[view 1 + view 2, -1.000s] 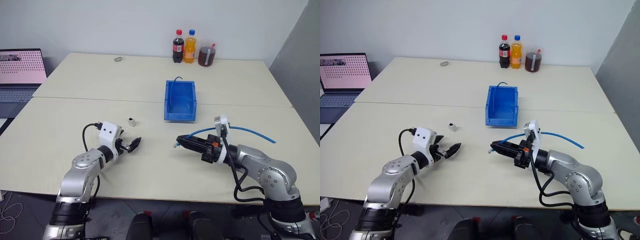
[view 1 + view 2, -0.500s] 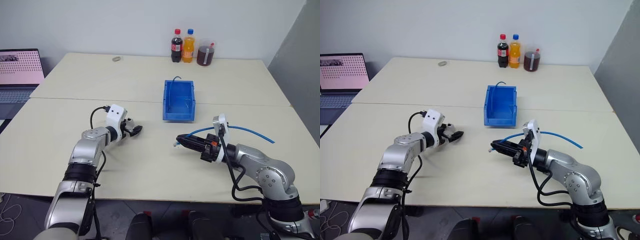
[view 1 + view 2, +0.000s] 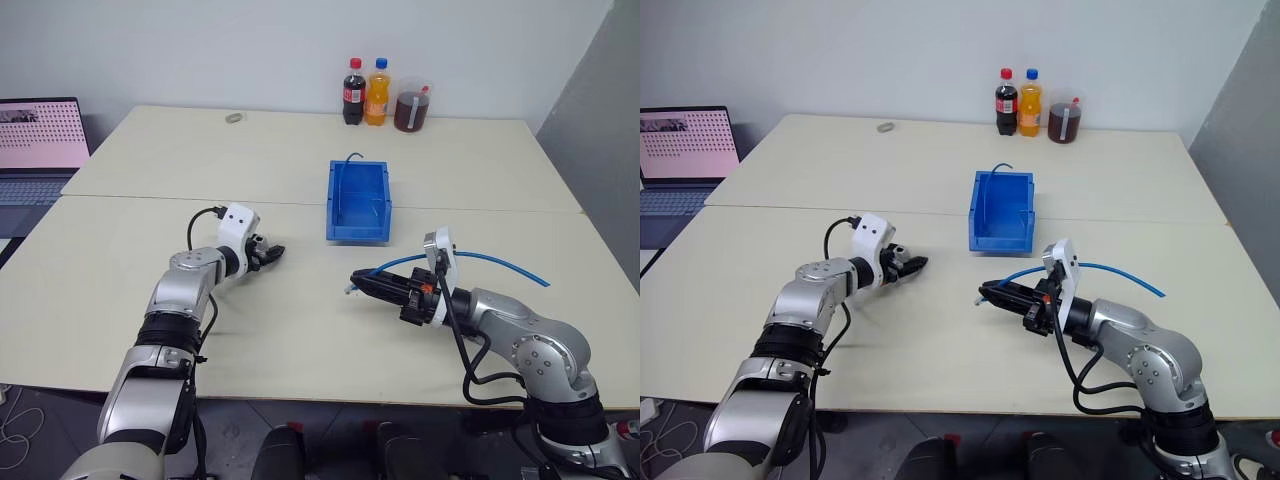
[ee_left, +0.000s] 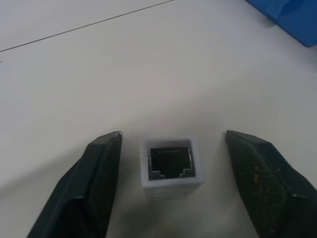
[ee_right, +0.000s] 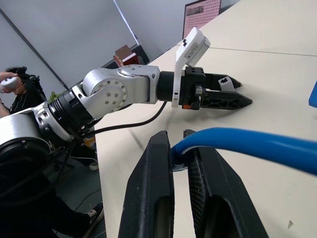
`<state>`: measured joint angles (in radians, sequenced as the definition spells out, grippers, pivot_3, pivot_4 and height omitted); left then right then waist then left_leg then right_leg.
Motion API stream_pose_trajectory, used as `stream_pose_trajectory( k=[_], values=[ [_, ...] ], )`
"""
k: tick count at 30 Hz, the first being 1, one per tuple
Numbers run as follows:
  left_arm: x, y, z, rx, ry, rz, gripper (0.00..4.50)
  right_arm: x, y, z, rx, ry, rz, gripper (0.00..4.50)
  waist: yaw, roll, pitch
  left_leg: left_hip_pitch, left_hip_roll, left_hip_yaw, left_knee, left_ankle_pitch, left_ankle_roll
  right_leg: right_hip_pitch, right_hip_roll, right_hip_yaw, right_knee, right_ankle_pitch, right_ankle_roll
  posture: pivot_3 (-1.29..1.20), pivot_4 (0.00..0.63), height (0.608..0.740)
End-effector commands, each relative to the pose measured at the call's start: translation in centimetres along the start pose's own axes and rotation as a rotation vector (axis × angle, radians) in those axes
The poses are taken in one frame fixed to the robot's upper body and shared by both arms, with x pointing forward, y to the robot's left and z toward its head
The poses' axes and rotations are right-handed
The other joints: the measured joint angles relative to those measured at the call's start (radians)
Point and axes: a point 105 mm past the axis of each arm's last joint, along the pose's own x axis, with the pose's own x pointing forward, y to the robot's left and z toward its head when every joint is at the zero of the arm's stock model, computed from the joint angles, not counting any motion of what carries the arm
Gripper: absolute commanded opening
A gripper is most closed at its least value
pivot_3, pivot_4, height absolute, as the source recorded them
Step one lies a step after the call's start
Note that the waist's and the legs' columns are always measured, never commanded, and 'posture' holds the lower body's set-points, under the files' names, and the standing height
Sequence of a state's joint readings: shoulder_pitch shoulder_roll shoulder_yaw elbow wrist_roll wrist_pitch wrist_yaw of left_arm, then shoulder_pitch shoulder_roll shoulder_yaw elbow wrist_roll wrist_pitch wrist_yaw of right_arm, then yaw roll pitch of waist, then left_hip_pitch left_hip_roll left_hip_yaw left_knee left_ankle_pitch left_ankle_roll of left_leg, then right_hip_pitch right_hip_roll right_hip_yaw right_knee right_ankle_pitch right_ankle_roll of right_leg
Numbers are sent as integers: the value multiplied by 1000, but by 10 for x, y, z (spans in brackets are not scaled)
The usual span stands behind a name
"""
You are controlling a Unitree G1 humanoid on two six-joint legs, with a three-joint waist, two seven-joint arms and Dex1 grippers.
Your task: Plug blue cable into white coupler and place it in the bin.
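Little of the job was finished: the bin (image 3: 358, 204) sat with another blue cable in it toward the back of the pale counter (image 3: 300, 320), and the plugging was not yet done. In front of the bin, my right fingers (image 5: 171, 163) pinched the blue cable (image 3: 500, 262) near its plug. To the bin's left, my left fingers (image 4: 99, 163) stood spread around the white coupler (image 4: 171, 162), not touching it. Beyond the bin stood bottles (image 3: 366, 92); far left, a laptop (image 3: 40, 140).

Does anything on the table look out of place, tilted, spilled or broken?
Nothing stands out. The white coupler stands on the table, socket intact. The bin sits squarely, and the two drink bottles and the jug stand upright, unspilled.
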<state>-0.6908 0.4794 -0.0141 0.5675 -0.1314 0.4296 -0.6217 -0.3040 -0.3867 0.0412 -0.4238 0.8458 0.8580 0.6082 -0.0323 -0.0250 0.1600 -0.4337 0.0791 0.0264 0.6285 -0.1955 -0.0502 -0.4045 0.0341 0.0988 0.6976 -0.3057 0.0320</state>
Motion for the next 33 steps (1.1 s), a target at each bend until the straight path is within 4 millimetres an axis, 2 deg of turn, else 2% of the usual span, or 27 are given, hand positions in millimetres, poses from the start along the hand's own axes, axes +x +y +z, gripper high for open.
stream_pose_trajectory(
  k=[1, 8, 14, 17, 21, 27, 33],
  values=[
    [-1, 0, -4, 7, 17, 2, 2375, 0, 8, 10, -50, -25, 26, 109, 0, 0, 0, 0, 0, 0, 0, 0, 0, 0, 0, 0, 0, 0, 0, 0, 150, 740],
    [-2, 0, -8, 10, 33, 11, 782, 1, 7, 11, -54, -24, 28, 109, 0, 0, 0, 0, 0, 0, 0, 0, 0, 0, 0, 0, 0, 0, 0, 0, 150, 740],
    [-6, -9, -4, 51, 7, -52, 810, 0, 5, 13, -67, -34, 11, 108, -1, 0, 0, 0, 0, 0, 0, 0, 0, 0, 0, 0, 0, 0, 0, 0, 150, 740],
    [-15, -43, 7, 159, -25, -266, 810, -5, 5, 13, -107, -13, 1, 108, 0, 0, 0, 0, 0, 0, 0, 0, 0, 0, 0, 0, 0, 0, 0, 0, 150, 740],
    [-25, -77, 13, 227, -40, -483, 810, -12, 9, 6, -174, 50, 8, 108, 4, 0, 0, 0, 0, 0, 0, 0, 0, 0, 0, 0, 0, 0, 0, 0, 150, 740],
    [-41, -115, 5, 339, 25, -775, 810, -17, 14, 3, -252, 96, 12, 108, -2, 0, 0, 0, 0, 0, 0, 0, 0, 0, 0, 0, 0, 0, 0, 0, 150, 740],
    [-40, -132, -14, 477, 109, -896, 810, -18, 15, 0, -331, 133, 9, 108, -2, 0, 0, 0, 0, 0, 0, 0, 0, 0, 0, 0, 0, 0, 0, 0, 150, 740]
  ],
)
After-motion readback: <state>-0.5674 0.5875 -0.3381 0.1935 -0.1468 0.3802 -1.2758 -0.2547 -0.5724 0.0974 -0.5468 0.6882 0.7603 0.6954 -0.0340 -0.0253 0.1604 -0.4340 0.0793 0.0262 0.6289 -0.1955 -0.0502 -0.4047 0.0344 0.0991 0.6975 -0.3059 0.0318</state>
